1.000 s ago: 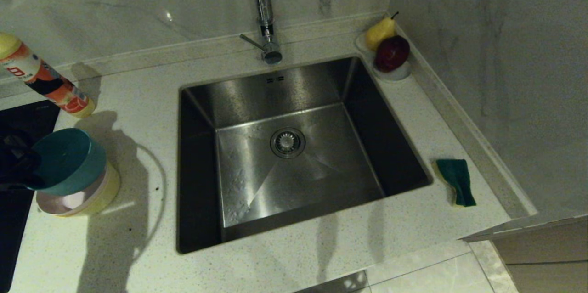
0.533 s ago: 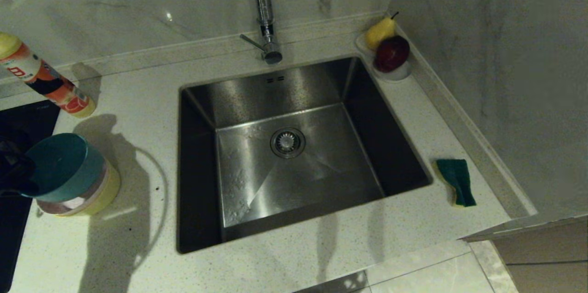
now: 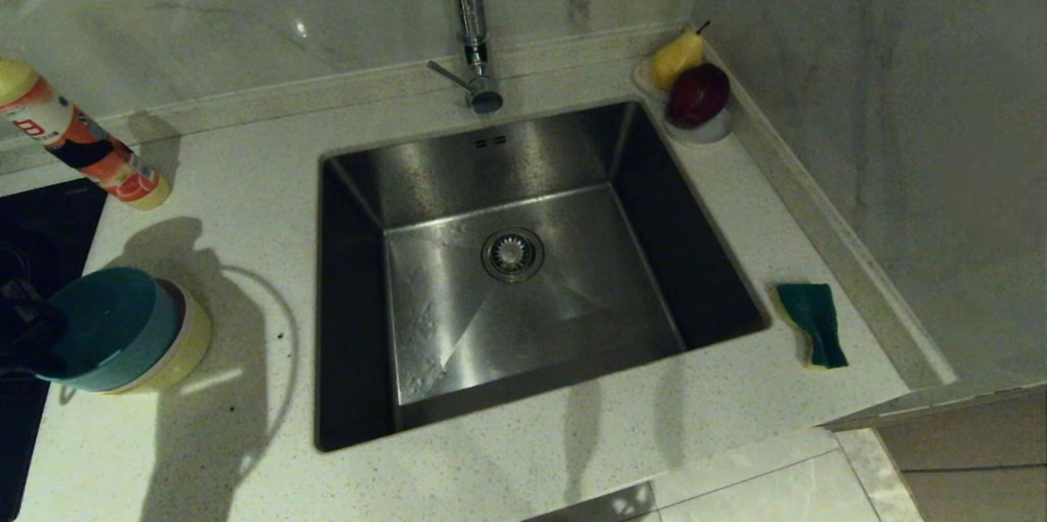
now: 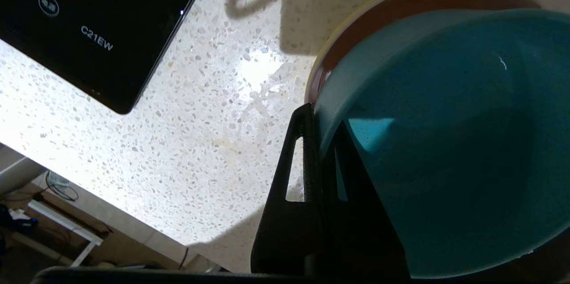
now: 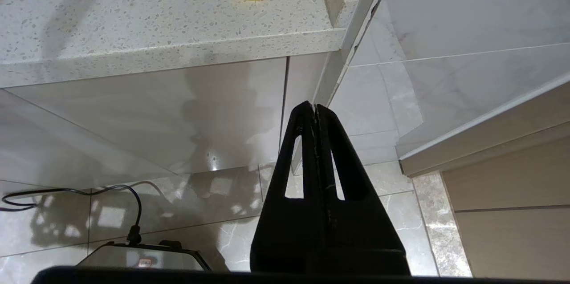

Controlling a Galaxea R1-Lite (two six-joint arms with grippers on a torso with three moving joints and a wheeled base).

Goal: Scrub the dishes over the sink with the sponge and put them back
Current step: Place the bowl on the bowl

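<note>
Left wrist view: my left end effector is clamped on the blue bowl's rim, tilted atop the yellow bowl on the counter. Next I'd let go of it there; the right end effector hangs closed, empty.

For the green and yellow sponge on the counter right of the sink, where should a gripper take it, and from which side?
Probably from above, pinching the sponge across its narrow width. It lies flat and elongated on the counter, green layer up, with bare counter on both long sides. The shut right gripper hangs beyond the counter edge.
</note>
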